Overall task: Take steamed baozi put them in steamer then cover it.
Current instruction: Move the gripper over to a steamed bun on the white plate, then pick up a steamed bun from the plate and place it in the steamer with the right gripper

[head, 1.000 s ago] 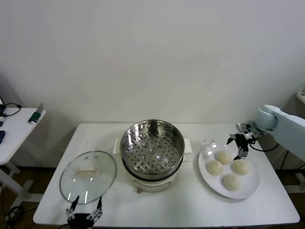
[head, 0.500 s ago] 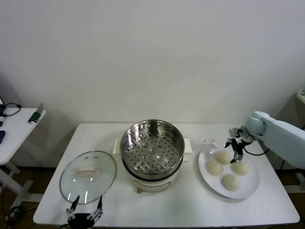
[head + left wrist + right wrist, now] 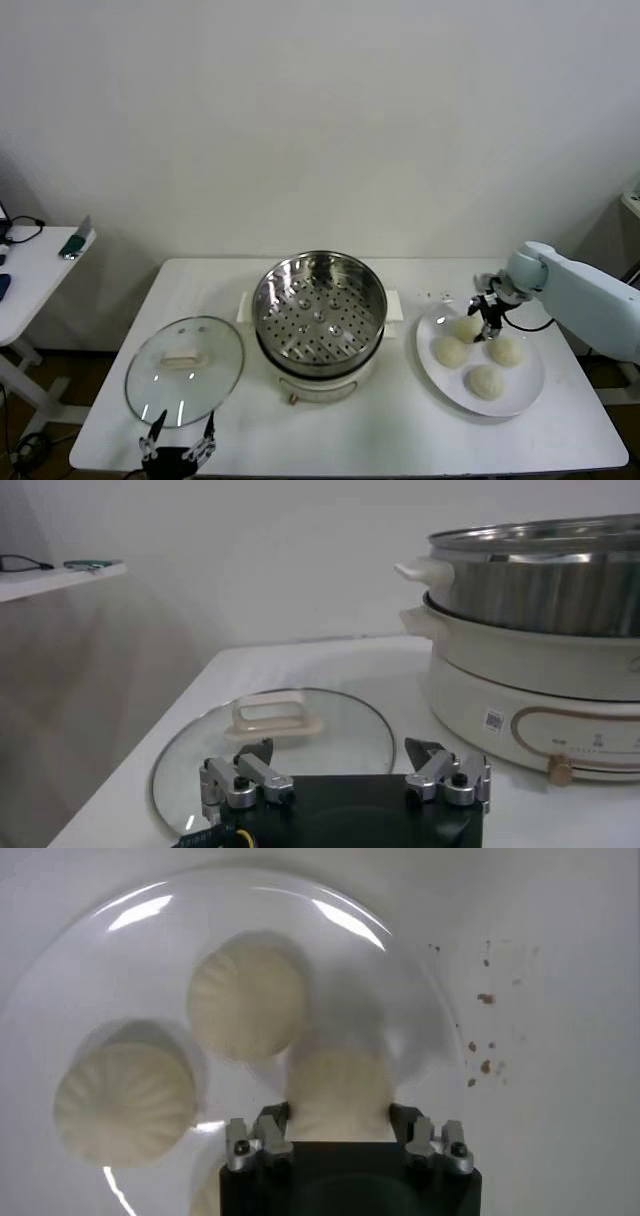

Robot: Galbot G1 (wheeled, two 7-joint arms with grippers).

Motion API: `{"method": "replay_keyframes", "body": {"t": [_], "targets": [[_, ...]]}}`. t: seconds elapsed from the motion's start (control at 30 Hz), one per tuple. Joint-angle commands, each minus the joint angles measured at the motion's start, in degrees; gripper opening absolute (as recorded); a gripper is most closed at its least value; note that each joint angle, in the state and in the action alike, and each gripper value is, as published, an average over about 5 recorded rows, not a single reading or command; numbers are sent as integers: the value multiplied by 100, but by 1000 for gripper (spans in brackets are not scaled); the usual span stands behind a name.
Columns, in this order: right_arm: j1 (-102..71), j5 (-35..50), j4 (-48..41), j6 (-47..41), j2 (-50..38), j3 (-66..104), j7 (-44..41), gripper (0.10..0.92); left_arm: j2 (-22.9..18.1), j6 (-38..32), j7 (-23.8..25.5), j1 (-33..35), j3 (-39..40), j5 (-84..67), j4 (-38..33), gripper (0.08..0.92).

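Four cream-white baozi lie on a white plate at the right. My right gripper is down over the far bun, beside the others. In the right wrist view my right gripper has its fingers pressed on both sides of that bun, which still rests on the plate. The steel steamer on its cream pot base stands empty mid-table. The glass cover lies flat at the left. My left gripper is open and empty at the cover's near edge, parked.
Two other buns lie close beside the gripped one on the plate. In the left wrist view the cover's handle and the steamer show beyond my left gripper. A side table stands far left.
My right gripper has moved left and down from above the plate's right part onto the far bun. The left arm, cover and steamer have not moved.
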Motion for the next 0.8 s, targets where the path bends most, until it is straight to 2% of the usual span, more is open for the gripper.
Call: {"method": "replay_keyframes", "body": {"t": [0.03,0.2,0.4,0.5,0.67,0.8], "targets": [[35,0,-26,6,39,34,28,637,2,4,1,1,3,8,3,823],[921,267,397,237,-132,-619,-87,636,-7,-4,0,8,24,53,-10,823],[2860,670,1026,893,-97,-1893,-218,636,2,-21,-2,35,61,82,-48,823],[3928,897,1415,1292,190,-2517,-245,636,23,-11,0,28,95,94,-41,823],[5180,1256,2551,1976,894,-3247,-154,636,65,2,6,16,131,106,-53,823],[5354,895,3331,2487,1392,-3200,84,636,86,-4,-1,20,123,106,-102,823]]}}
